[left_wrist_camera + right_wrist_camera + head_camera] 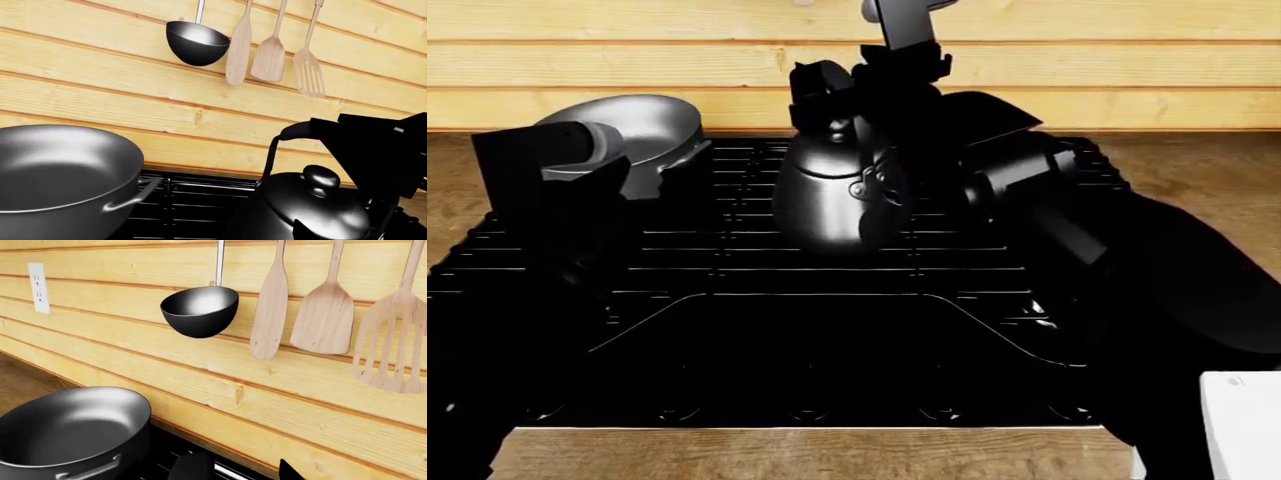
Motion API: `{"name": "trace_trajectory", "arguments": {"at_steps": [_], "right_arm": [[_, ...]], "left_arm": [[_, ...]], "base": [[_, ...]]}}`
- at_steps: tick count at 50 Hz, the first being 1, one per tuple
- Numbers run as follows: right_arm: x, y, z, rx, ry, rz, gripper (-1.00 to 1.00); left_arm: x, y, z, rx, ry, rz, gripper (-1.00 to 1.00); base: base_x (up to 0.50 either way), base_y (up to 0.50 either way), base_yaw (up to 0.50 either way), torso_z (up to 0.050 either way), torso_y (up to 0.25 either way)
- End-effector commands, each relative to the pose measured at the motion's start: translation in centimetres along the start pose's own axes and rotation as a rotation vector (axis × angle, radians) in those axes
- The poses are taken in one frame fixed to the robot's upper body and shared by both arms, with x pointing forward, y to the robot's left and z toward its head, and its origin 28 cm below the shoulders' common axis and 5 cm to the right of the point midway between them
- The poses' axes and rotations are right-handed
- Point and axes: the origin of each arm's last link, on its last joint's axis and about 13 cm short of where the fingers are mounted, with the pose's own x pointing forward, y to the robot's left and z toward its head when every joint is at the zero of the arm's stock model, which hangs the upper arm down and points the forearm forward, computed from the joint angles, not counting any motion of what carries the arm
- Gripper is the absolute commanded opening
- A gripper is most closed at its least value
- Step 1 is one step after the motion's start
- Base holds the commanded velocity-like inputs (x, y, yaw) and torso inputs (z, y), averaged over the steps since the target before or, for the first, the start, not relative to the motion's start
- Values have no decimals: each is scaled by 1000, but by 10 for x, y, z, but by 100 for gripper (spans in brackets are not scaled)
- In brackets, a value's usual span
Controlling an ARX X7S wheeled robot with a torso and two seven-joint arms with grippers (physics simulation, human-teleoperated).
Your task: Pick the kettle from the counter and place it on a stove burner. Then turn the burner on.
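Kettle (827, 195) first: from my head camera it is a rounded, glossy dark-steel body with a tall arched black handle, sitting on the black stove grates (747, 270) toward the back of the cooktop, near the pale plank wall (1121, 70). My left wrist camera shows it closer (313, 210), with a knobbed lid catching soft highlights and the handle rising in a curve at one side.

My right gripper (888, 75) reaches in over the kettle's top from the right, at the handle; its black fingers blend into the black handle, so I cannot tell whether they are clamped on it or merely around it. In the right wrist camera only two dark fingertip (190, 467) shapes show at the picture's edge, with a gap between them.

My left gripper (554, 160) sits at the left of the stove, just beside the saucepan (627, 130); I cannot tell how far it is open.

That saucepan is open, silver-grey, and has nothing in it; it stands on the back-left grates, its short handle pointing toward the kettle.

On the wall hang a dark ladle (200, 310), two wooden spatulas (270, 305) and a slotted wooden turner (393, 340). Brown wood-grain counter (1188, 165) flanks the stove.
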Motion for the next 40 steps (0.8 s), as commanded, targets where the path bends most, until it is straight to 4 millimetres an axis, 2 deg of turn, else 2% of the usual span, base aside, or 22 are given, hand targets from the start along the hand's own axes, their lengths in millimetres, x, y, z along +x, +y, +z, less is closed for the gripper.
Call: {"name": "trace_trajectory", "arguments": {"at_steps": [1, 9, 40], "right_arm": [[0, -1, 1, -1, 14, -5, 100], [-1, -3, 5, 8, 31, -8, 100], [-68, 5, 32, -27, -26, -28, 100]], "left_arm": [[-1, -1, 0, -4, -2, -8, 100], [-3, -4, 2, -4, -7, -17, 100], [-10, -10, 6, -2, -21, -40, 100]], "base": [[0, 0, 0, 0, 0], [0, 0, 0, 0, 0], [0, 0, 0, 0, 0]]}}
